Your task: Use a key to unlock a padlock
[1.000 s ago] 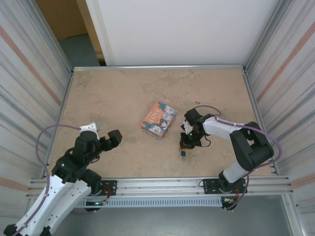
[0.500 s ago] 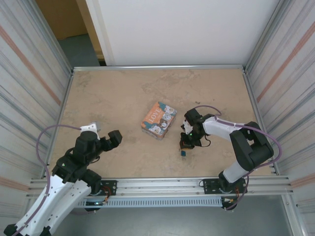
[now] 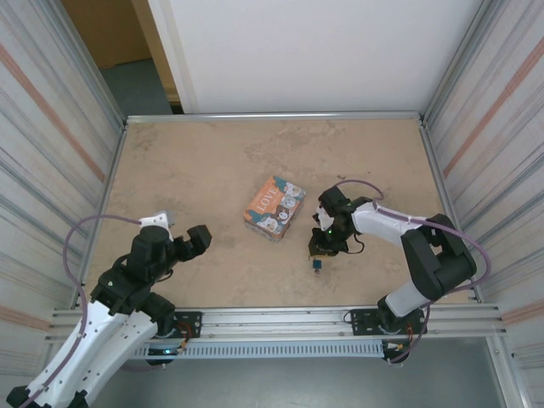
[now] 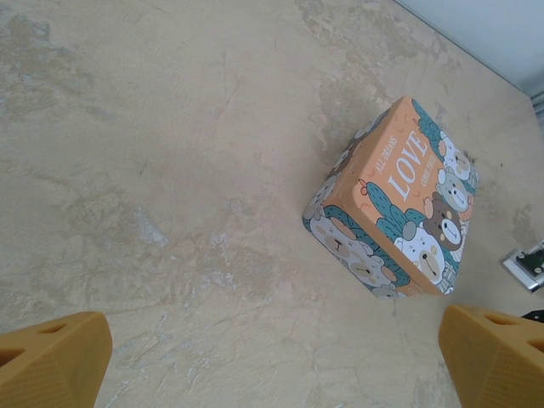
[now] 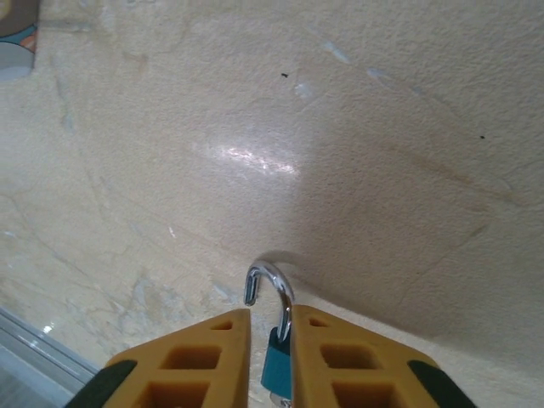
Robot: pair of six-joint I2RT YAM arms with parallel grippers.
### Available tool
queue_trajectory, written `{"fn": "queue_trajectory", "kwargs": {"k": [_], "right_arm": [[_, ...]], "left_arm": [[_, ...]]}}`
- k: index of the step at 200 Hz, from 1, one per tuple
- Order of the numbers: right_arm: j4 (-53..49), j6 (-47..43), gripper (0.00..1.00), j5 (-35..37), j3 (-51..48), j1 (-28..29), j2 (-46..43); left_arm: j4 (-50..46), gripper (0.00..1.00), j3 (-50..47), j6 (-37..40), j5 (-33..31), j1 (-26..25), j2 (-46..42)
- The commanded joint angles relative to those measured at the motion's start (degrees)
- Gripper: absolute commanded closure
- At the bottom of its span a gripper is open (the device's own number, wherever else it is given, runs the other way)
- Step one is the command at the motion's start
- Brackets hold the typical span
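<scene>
The padlock [image 5: 275, 367], a small blue block with a shiny metal loop, stands between my right gripper's [image 5: 270, 319] two yellow fingers, which are opening off it. One end of the loop hangs free of the body. From above, the padlock [image 3: 316, 265] shows as a dark blue speck on the table just below the right gripper [image 3: 320, 252]. I cannot make out a key. My left gripper [image 3: 197, 239] hovers over the table's near left, and its fingers [image 4: 51, 357] stand wide open with nothing between them.
The orange-and-teal "LOVE" box [image 3: 274, 208] with cartoon bears lies mid-table, left of the right gripper; the same box [image 4: 395, 200] is ahead of the left gripper. Metal rails [image 3: 272, 319] border the near edge and corrugated walls close both sides.
The right arm's elbow has shifted slightly to the right. The padlock and the left arm have stayed where they were.
</scene>
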Motion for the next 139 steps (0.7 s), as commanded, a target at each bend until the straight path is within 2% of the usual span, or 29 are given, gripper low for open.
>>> {"fn": "queue_trajectory", "kwargs": {"k": [1, 44, 108, 136, 139], "right_arm": [[-0.8, 0.8, 0.76, 0.9, 2.0, 0.5, -2.8], [-2.2, 0.0, 0.58, 2.7, 2.7, 0.4, -6.3], [-2.7, -0.7, 0.22, 4.9, 3.0, -0.7, -13.1], [-0.9, -1.0, 0.14, 4.5, 2.6, -2.2, -16.3], [-0.7, -1.0, 0.11, 4.4, 2.5, -2.3, -16.6]], "left_arm": [[1.0, 0.01, 1.4, 1.4, -1.1, 0.6, 0.5], [1.0, 0.01, 2.0, 2.1, -1.5, 0.7, 0.9], [1.4, 0.01, 2.6, 3.5, -2.2, 1.1, 0.9], [1.7, 0.01, 2.5, 3.8, -2.3, 1.2, 0.9], [1.8, 0.01, 2.4, 3.8, -2.3, 1.2, 0.9]]}}
